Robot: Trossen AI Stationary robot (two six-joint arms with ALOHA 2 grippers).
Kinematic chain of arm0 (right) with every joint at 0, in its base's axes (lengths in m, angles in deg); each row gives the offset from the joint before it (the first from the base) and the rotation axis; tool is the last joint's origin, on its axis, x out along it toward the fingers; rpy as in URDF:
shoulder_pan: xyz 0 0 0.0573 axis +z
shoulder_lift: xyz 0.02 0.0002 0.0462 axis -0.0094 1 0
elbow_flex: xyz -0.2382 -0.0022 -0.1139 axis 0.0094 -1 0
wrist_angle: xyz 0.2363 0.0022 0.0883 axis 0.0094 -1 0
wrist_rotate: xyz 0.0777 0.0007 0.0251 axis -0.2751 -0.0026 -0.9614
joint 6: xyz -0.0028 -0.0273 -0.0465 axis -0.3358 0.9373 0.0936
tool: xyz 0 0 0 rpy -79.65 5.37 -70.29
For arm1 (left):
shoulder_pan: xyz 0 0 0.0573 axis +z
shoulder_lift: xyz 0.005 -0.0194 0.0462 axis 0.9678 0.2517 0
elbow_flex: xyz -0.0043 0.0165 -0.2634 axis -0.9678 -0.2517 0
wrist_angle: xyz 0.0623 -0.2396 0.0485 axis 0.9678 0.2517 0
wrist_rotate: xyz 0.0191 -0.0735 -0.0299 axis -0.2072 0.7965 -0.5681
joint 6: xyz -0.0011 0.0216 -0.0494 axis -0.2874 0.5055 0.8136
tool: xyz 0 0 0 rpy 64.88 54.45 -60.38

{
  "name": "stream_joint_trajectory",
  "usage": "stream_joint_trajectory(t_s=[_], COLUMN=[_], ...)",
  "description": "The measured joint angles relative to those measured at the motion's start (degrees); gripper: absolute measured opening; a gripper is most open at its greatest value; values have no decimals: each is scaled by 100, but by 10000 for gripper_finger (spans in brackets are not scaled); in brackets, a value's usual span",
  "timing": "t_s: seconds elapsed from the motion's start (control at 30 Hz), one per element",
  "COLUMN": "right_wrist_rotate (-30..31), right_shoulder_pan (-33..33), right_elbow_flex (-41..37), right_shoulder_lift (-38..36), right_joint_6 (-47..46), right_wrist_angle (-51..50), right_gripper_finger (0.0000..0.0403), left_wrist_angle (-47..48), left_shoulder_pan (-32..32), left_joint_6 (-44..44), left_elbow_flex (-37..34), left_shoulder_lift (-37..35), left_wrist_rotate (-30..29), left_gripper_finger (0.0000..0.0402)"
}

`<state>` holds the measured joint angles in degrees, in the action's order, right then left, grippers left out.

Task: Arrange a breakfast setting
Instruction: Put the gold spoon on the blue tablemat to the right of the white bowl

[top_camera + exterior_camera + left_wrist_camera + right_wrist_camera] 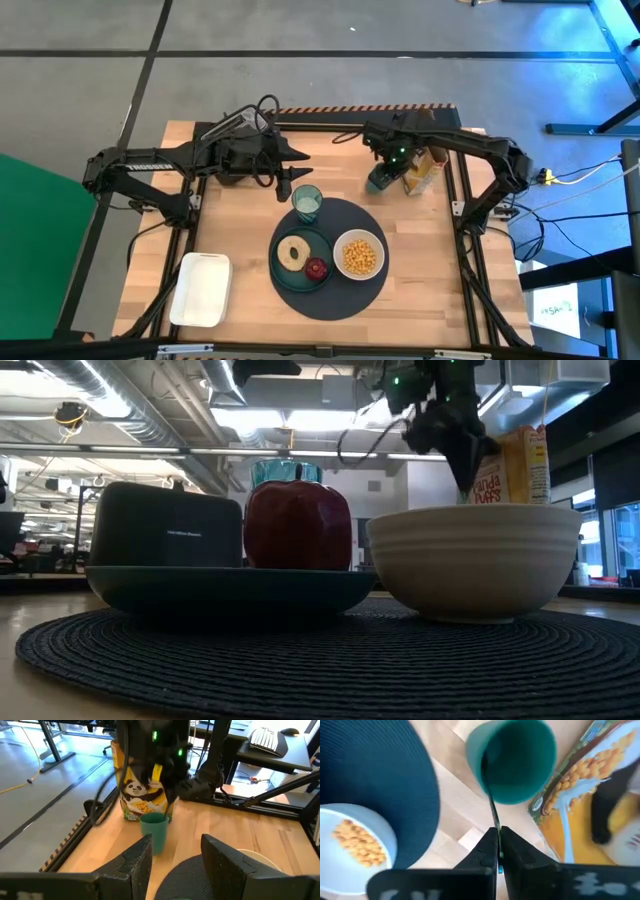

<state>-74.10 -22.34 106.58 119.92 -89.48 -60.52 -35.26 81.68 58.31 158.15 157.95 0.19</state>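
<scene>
The round dark-grey mat (328, 300) holds the teal plate (285, 275) with the tan bagel (294, 252) and the dark-red fruit (317, 268). It also holds the white bowl (359, 255) of cereal and, at its far edge, the pale-teal tumbler (307, 203). My right gripper (385, 172) is shut on the handle of a thin utensil in the small dark-green cup (512, 765), next to the yellow-brown cereal box (425, 170) beyond the mat. My left gripper (175, 855) is open and empty, just left of the tumbler, pointing toward the cup (154, 831). My right gripper pinches the utensil's handle between its two fingers, both above the cup. The fingers come from above, pointing down. The cup stays upright, its mouth up; whether its base is on the table I cannot tell.
The black toaster (165, 525) stands at the far left of the table, under my left arm. The white rectangular tray (201, 289) lies at the near left. Bare wood shows right of the mat and between the tray and the mat.
</scene>
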Motion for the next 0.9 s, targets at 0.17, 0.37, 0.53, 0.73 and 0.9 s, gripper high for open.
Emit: stream_joint_trajectory(t_s=[0.17, 0.37, 0.53, 0.73, 0.9], right_wrist_rotate=[-52, -93, -108, -108, -75], right_shoulder_pan=[0, 0, 2, 2, 2], right_elbow_flex=[476, 678, 682, 684, 686], right_shoulder_lift=[-41, -41, -41, -41, -117], right_joint_6=[82, 91, 88, 52, 52], right_wrist_angle=[-232, -400, -448, -445, -498], right_gripper_finger=[2, 2, 1, 1, 1], left_wrist_angle=[-5, -7, -5, 0, 6], left_shoulder_pan=[0, -46, -146, -231, -236], left_joint_6=[6, 21, 29, 29, 29], left_elbow_flex=[0, 0, 0, 0, 0], left_shoulder_lift=[2, 2, 2, 2, 2], left_wrist_rotate=[2, 2, 4, 4, 4], left_gripper_finger=[162, 162, 162, 162, 162])
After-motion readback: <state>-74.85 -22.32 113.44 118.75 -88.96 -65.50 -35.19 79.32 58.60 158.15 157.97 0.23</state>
